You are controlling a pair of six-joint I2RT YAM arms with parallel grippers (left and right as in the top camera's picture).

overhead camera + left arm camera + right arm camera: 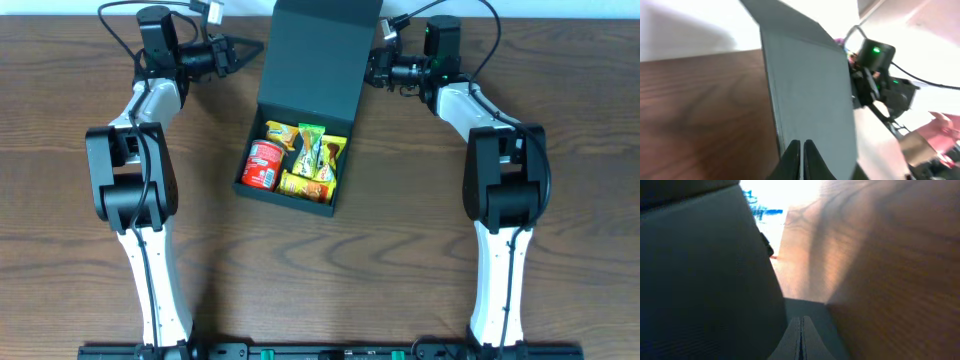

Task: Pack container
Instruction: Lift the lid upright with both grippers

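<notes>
We judge packing nearly done: snacks fill the container, its lid at 12 o'clock not yet closed, with left end effector and right end effector both pressed together.

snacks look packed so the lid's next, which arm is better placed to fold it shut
Right, probably. The right claw sits shut against the right edge of the raised lid of the container, while the left claw points at the other edge across a small gap.
</notes>
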